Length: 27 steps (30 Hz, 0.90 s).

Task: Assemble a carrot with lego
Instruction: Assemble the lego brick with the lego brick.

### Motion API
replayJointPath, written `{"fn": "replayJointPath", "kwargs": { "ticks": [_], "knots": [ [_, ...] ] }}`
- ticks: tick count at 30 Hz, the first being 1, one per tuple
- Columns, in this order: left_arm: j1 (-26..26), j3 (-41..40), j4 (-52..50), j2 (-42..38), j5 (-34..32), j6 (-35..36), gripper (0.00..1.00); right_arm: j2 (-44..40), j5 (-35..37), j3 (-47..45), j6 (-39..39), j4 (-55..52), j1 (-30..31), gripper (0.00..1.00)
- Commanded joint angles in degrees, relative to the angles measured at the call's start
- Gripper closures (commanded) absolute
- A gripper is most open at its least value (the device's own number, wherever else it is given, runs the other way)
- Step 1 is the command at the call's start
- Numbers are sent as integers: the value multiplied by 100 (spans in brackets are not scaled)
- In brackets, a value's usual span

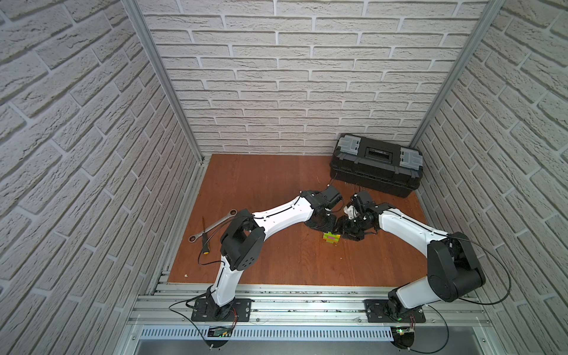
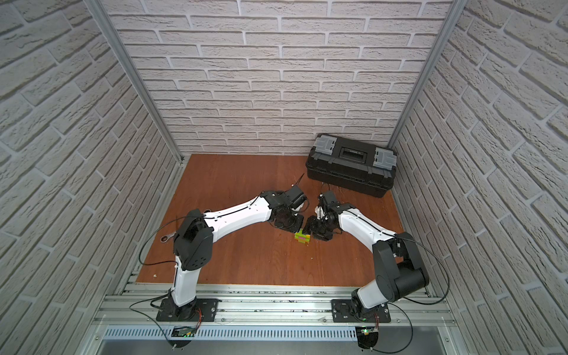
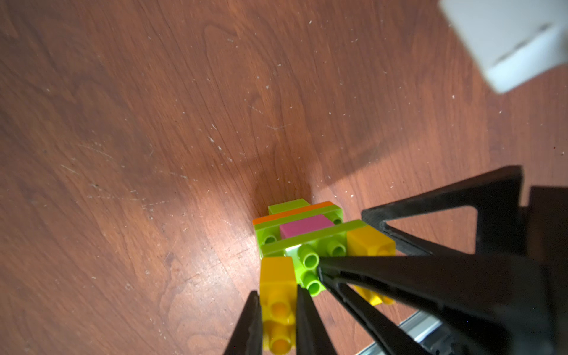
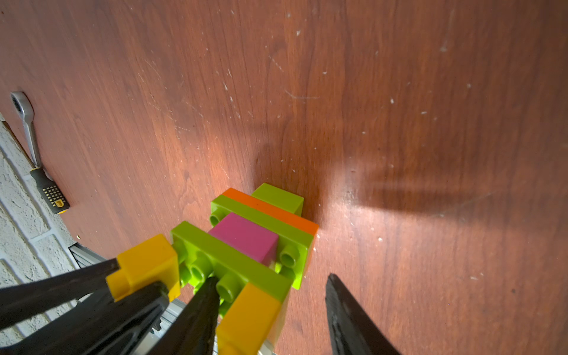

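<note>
Pinching one yellow brick (image 3: pixel 278 273), the left hand (image 3: pixel 276 290) likely steadies the carrot (image 4: pixel 246 236) on the worktop (image 1: pixel 276 184), while the right hand (image 4: pixel 272 278), fingers (image 4: pixel 347 313) apart, straddles the other yellow brick (image 4: pixel 246 316), probably to seat it.

Your top views are evenly and softly lit, sharp in the middle, with the brick walls (image 1: pixel 76 123) bowed toward the edges. In both wrist views a warm bright patch lies on the desk (image 4: pixel 190 159) by the stack of bricks (image 4: pixel 246 236), soft shadows stretch across the wood, and the black jaws nearest the lens blur.
</note>
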Motion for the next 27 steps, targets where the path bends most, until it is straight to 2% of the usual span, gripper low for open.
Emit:
{"fn": "replayJointPath", "kwargs": {
  "ticks": [1,27],
  "knots": [
    [-28,101,-133,62,-71,101,100,54,329,-152,-97,-262,-5,44],
    [-124,83,7,100,-15,-250,100,115,351,-206,-95,-253,-3,44]
  ]
}}
